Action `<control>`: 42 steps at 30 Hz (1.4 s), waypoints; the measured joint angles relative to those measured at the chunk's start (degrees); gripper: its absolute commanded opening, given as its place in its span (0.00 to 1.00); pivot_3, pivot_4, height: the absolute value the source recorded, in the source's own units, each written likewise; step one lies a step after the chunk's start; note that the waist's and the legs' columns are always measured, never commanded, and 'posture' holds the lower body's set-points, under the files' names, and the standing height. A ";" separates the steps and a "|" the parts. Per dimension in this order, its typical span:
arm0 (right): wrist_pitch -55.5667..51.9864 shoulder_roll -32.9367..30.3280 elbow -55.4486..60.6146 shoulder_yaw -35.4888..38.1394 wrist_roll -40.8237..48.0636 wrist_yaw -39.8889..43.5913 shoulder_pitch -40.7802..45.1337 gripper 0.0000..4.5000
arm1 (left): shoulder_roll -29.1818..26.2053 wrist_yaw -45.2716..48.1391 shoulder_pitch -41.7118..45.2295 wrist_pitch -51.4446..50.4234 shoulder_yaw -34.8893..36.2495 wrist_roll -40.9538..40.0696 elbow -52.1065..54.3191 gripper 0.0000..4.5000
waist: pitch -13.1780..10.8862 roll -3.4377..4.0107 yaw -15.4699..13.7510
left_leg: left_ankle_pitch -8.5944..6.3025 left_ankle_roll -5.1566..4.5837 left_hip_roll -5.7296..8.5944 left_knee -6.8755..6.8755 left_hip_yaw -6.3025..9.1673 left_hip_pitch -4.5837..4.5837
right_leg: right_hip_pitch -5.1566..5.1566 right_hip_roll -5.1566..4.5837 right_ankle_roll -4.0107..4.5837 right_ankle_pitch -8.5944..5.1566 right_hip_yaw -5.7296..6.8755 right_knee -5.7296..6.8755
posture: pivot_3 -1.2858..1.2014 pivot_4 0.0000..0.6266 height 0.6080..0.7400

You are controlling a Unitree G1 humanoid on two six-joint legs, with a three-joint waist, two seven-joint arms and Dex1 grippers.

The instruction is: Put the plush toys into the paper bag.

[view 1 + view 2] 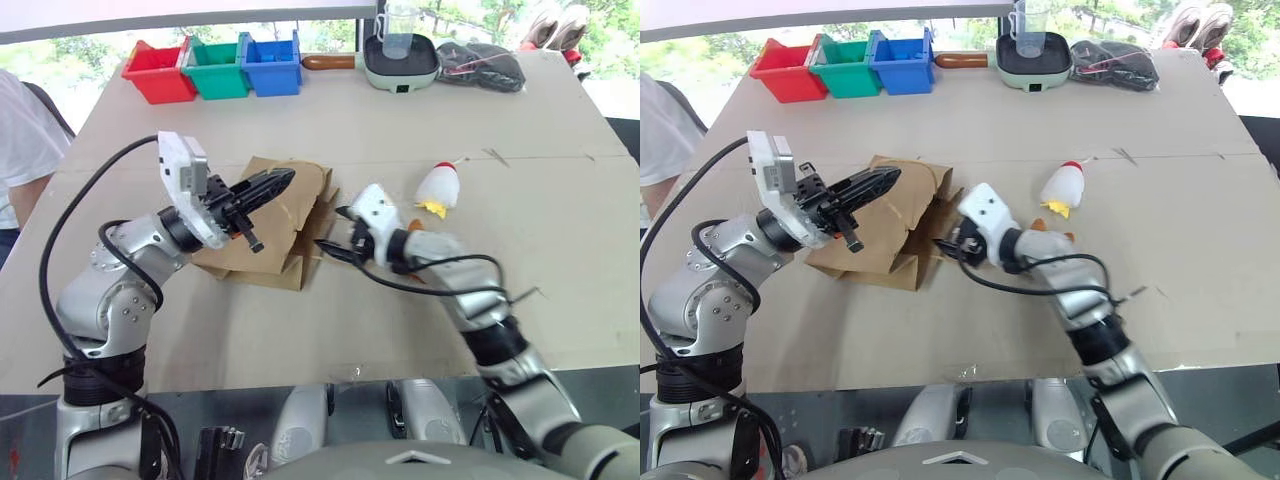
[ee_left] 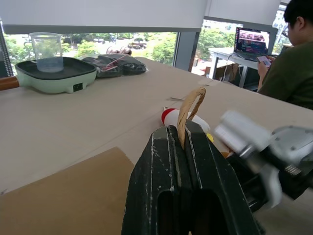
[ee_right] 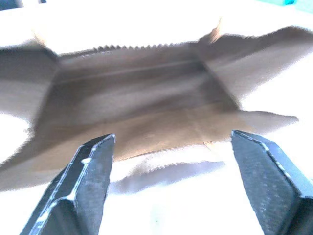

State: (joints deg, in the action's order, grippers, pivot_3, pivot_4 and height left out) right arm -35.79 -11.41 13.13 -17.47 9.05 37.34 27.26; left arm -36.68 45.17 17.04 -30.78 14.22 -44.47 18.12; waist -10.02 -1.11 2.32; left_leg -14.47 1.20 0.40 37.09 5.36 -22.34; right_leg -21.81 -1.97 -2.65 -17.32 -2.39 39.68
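While left claw (image 1: 283,181) pinches handle (image 2: 190,111), right claw (image 3: 171,181) gapes at paper bag (image 1: 285,215)

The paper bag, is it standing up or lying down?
Lying down. The paper bag rests on its side on the table, its open mouth facing the right gripper.

Right claw (image 3: 171,161) spread wide, facing paper bag (image 3: 142,98) mouth

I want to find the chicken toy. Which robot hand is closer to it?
The right. The right gripper sits open at the paper bag's mouth, with the white chicken just beyond its arm. The left gripper holds the bag's handle, farther away.
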 measured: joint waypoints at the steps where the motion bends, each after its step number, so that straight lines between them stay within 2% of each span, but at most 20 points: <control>1: -3.12 -1.88 4.57 1.26 0.47 -0.28 -0.53 0.76 | 0.01 0.29 0.00 0.02 0.00 -0.01 -0.39 0.00 | 0.00 0.00 0.06 | 0.00 0.00 0.01 0.02 -0.01 -0.05 | -0.04 0.00 0.00 0.00 -0.01 -0.01 | 0.52 0.24 1.00; 5: -14.00 -9.16 15.96 5.06 1.39 -1.91 -3.55 0.76 | 0.02 1.61 0.10 -0.01 -0.01 -0.57 -0.77 0.00 | 0.00 -0.03 -0.08 | 0.00 -0.01 0.03 0.04 0.02 -0.08 | -0.03 -0.02 0.00 0.00 0.03 -0.04 | 0.52 0.24 1.00; 7: -17.63 -10.92 18.22 5.55 1.73 -2.77 -4.84 0.76 | 0.05 2.17 0.25 -0.01 -0.10 -0.67 -0.82 0.00 | 0.00 -0.02 0.06 | 0.00 -0.01 0.02 0.04 0.00 -0.07 | -0.03 0.01 0.00 0.00 0.01 -0.03 | 0.52 0.24 1.00; 9: -20.74 -16.39 18.04 3.61 0.00 -4.02 -8.12 0.76 | 0.59 2.28 0.86 -0.01 -0.47 -0.68 -0.88 0.00 | 0.02 -0.05 -0.20 | 0.00 -0.01 0.05 0.06 0.03 -0.09 | 0.01 -0.01 0.00 0.00 0.06 -0.08 | 0.52 0.24 1.00; 10: -21.30 -17.91 16.40 2.59 -1.12 -4.69 -9.09 0.64 | 0.69 2.30 0.86 0.05 -0.75 -0.52 -0.89 0.00 | 0.02 -0.05 -0.31 | 0.00 -0.02 0.08 0.08 0.03 -0.11 | 0.03 -0.03 0.00 0.00 0.07 -0.13 | 0.52 0.24 1.00; 12: -20.99 -18.58 15.05 1.56 -2.67 -6.05 -8.39 0.49 | 0.98 2.22 1.04 0.43 -1.96 0.65 -0.89 0.00 | 0.01 -0.04 -0.24 | 0.00 -0.03 0.11 0.10 -0.02 -0.10 | 0.03 -0.04 0.00 0.00 0.00 -0.13 | 0.52 0.24 1.00; 13: -21.15 -18.63 15.02 1.54 -2.89 -6.48 -8.00 0.35 | 1.13 2.01 1.39 0.61 -2.65 1.18 -0.82 0.00 | 0.04 -0.09 -0.22 | 0.00 -0.03 0.10 0.10 0.02 -0.10 | 0.05 -0.01 -0.01 0.00 0.03 -0.13 | 0.52 0.24 1.00; 16: -21.67 -18.32 15.28 2.12 -2.66 -7.07 -7.99 0.03 | 2.12 1.81 1.69 1.50 -3.00 1.77 -0.81 0.00 | 0.05 -0.11 -0.24 | 0.00 -0.03 0.08 0.10 0.09 -0.13 | 0.05 0.00 -0.01 0.00 0.09 -0.13 | 0.52 0.24 1.00; 17: -21.56 -19.09 16.08 2.29 -2.60 -7.04 -8.38 0.01 | 2.69 1.90 1.92 1.98 -3.16 1.87 -0.81 0.00 | 0.05 -0.11 -0.25 | 0.00 -0.03 0.08 0.10 0.10 -0.15 | 0.05 0.00 -0.01 0.00 0.09 -0.16 | 0.52 0.24 1.00; 20: -19.16 -20.83 17.57 4.09 -1.90 -6.37 -10.62 0.01 | 3.46 2.75 2.18 2.90 -3.52 1.94 -0.92 0.00 | 0.04 -0.12 -0.56 | 0.00 -0.03 0.10 0.12 0.17 -0.27 | 0.05 -0.03 -0.01 0.00 0.19 -0.27 | 0.52 0.24 1.00; 23: -14.19 -17.29 18.02 7.47 0.98 -5.35 -10.65 0.01 | 4.56 4.10 3.56 2.84 -3.51 0.37 -1.64 0.00 | 0.02 -0.11 -0.39 | 0.00 -0.03 0.08 0.14 0.18 -0.29 | 0.04 0.01 -0.02 0.00 0.20 -0.27 | 0.52 0.24 1.00; 27: -5.86 -12.37 14.32 1.36 0.18 -3.48 -2.30 0.01 | 4.82 7.67 6.25 1.31 -3.72 -3.17 -2.03 0.00 | 0.00 -0.08 0.55 | 0.01 -0.02 0.03 0.11 0.10 -0.15 | 0.04 0.16 -0.01 0.01 0.14 -0.23 | 0.52 0.24 1.00; 31: 6.30 -5.50 -3.61 -8.91 -3.94 0.52 5.80 0.01 | 5.94 8.92 7.85 -0.04 -5.05 -5.09 -2.05 0.00 | 0.00 -0.09 0.08 | 0.02 0.01 -0.01 0.10 0.16 -0.21 | 0.04 0.14 0.01 0.01 0.21 -0.23 | 0.52 0.24 1.00; 32: 7.28 -4.95 -5.04 -9.60 -4.23 0.90 6.03 0.01 | 6.03 8.95 7.94 -0.12 -5.34 -5.15 -2.05 0.00 | 0.00 -0.09 -0.06 | 0.04 0.03 0.01 0.12 0.17 -0.24 | 0.03 0.11 0.00 0.01 0.23 -0.23 | 0.52 0.24 1.00; 35: 19.02 2.46 -22.41 -12.45 -6.93 2.55 12.93 0.01 | 6.72 10.11 8.14 -0.24 -6.47 -5.12 -2.43 0.00 | -0.06 -0.12 0.17 | 0.13 0.19 0.07 0.21 0.09 -0.29 | -0.01 0.06 0.00 0.02 0.14 -0.26 | 0.52 0.24 1.00; 38: 26.45 6.40 -33.11 -12.82 -7.77 5.92 18.87 0.24 | 7.40 10.76 7.76 -0.07 -8.20 -4.81 -2.36 0.00 | -0.06 -0.13 0.18 | 0.15 0.22 0.04 0.21 0.16 -0.28 | -0.01 0.08 0.00 0.02 0.19 -0.25 | 0.52 0.24 1.00; 41: 28.71 7.92 -36.66 -11.01 -5.52 9.67 18.03 0.57 | 7.29 10.79 6.71 0.93 -8.00 -3.95 -2.32 0.00 | -0.06 -0.13 -0.16 | 0.15 0.23 0.03 0.19 0.32 -0.34 | 0.00 0.04 0.00 0.02 0.35 -0.28 | 0.52 0.24 1.00; 42: 29.06 7.38 -36.12 -10.63 -5.30 10.17 16.87 0.73 | 6.90 10.84 5.74 1.42 -7.82 -3.66 -2.23 0.00 | -0.06 -0.12 -0.14 | 0.15 0.23 0.06 0.18 0.30 -0.34 | 0.00 0.01 0.00 0.02 0.33 -0.30 | 0.52 0.24 1.00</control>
State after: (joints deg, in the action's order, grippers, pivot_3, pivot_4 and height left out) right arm -6.74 -4.03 -22.99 -28.10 3.75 47.51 44.12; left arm -29.78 56.01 22.78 -29.36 6.40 -48.13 15.89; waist -10.08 -1.23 2.19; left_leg -14.32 1.43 0.46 37.28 5.66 -22.68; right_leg -21.80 -1.96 -2.65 -17.30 -2.06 39.38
